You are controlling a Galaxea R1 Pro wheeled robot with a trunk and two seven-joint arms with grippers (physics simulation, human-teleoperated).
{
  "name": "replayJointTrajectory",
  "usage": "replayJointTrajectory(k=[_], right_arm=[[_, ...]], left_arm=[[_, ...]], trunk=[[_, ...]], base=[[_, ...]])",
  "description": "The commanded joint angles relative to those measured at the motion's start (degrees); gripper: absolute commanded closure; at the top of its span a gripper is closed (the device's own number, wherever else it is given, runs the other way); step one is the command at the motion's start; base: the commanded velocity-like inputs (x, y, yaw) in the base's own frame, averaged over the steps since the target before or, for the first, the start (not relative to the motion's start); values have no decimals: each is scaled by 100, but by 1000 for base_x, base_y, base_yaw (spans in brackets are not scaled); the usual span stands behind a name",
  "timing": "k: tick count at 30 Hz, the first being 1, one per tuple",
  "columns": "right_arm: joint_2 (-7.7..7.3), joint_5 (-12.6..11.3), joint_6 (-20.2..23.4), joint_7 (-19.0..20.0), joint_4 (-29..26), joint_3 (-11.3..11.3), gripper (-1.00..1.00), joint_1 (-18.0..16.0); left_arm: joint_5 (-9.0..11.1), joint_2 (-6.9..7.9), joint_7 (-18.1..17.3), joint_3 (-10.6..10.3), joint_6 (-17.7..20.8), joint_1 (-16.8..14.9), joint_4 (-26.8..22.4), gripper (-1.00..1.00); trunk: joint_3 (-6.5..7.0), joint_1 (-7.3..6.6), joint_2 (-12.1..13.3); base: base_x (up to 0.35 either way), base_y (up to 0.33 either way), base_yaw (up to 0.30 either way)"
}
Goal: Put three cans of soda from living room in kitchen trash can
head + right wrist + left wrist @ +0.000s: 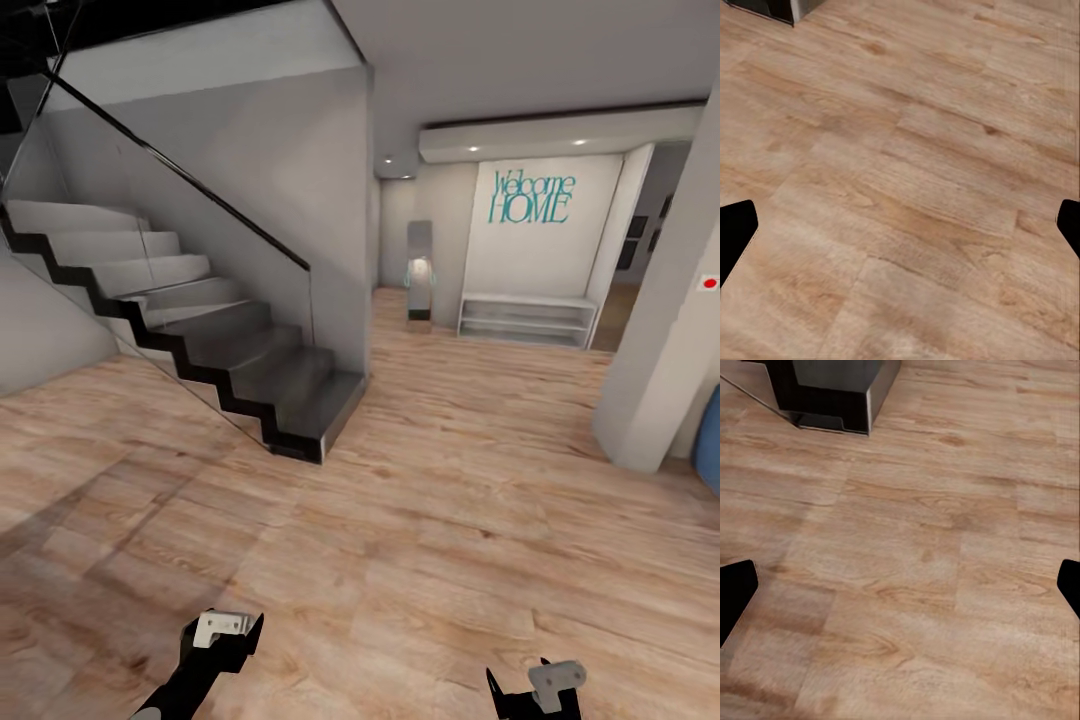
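The cans of soda and the tash can are out of view; I am in a hallway with a wooden floor. My left gripper (225, 632) hangs low at the lower left of the head view. In the left wrist view, the left gripper (900, 592) is open, its black fingers (735, 592) wide apart over bare floorboards. My right gripper (545, 688) sits at the bottom right of the head view. The right wrist view shows the right gripper (900, 229) open too, with nothing between its fingers (735, 232).
A dark staircase (240, 365) with a glass balustrade rises on the left; its bottom step (832, 394) lies ahead of my left gripper. A white pillar (655, 380) stands on the right, with a blue object (708, 450) beside it. Far ahead is a low white shelf (527, 318) under "Welcome HOME" lettering (530, 197).
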Motion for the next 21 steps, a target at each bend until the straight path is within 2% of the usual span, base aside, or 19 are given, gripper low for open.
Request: replayJointTrajectory(k=[1, 10, 21], right_arm=[[-1, 0, 0, 0, 0, 0, -100, 0], [1, 0, 0, 0, 0, 0, -100, 0], [0, 0, 0, 0, 0, -5, -100, 0]], left_arm=[[-2, 0, 1, 0, 0, 0, 1, -100], [-5, -3, 3, 0, 0, 0, 6, -100], [-3, -5, 3, 0, 0, 0, 6, -100]], trunk=[[1, 0, 0], [2, 0, 0], [2, 0, 0]], base=[[273, -73, 240], [273, -73, 224], [273, -73, 32]])
